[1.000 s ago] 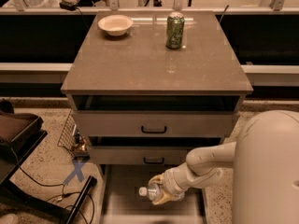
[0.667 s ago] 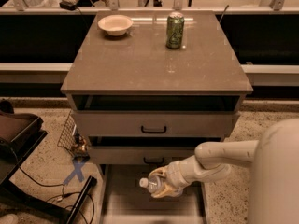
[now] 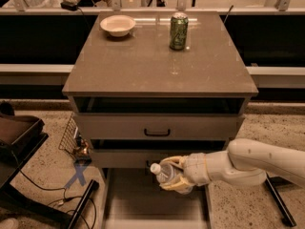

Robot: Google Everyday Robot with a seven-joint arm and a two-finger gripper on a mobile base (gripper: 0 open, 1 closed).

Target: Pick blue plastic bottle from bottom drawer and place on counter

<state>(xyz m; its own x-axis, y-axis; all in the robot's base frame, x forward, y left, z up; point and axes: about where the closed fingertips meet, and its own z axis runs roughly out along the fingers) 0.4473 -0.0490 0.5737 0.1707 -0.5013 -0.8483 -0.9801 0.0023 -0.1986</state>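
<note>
Above bottom drawer (image 3: 138,197), gripper (image 3: 172,174) fingers (image 3: 174,187) clamp blue plastic bottle (image 3: 164,171) (counter (image 3: 143,66) holds can (image 3: 178,31), bowl (image 3: 117,25)).

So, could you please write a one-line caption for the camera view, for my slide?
The gripper, shut on the blue plastic bottle, holds it above the open bottom drawer, below the counter.

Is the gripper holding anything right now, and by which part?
The gripper grips the blue plastic bottle around its body, white cap free, over the bottom drawer.
</note>
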